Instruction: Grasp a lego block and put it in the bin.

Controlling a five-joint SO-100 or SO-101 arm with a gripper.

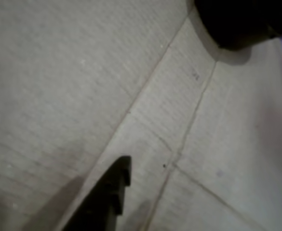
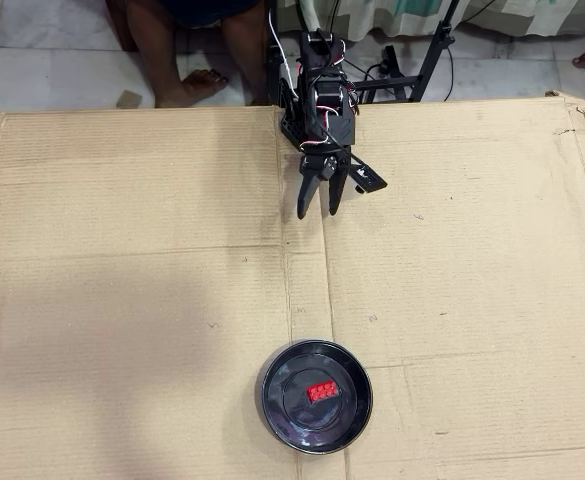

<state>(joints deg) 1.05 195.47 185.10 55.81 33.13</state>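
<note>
The red lego block (image 2: 321,391) lies inside the black bin (image 2: 274,400), right of its centre, near the bottom middle of the overhead view. My gripper (image 2: 317,212) hangs far from it at the top centre, just in front of the arm's base, pointing toward the bin. Its fingers stand a little apart and hold nothing. In the wrist view one dark finger (image 1: 107,197) shows at the bottom edge over bare cardboard. A dark rounded shape at the top right looks like the bin (image 1: 237,19). The block does not show there.
A large cardboard sheet (image 2: 122,300) with fold lines covers the work area. A person's feet (image 2: 187,85) and black stand legs (image 2: 412,75) are on the tiled floor behind the arm's base.
</note>
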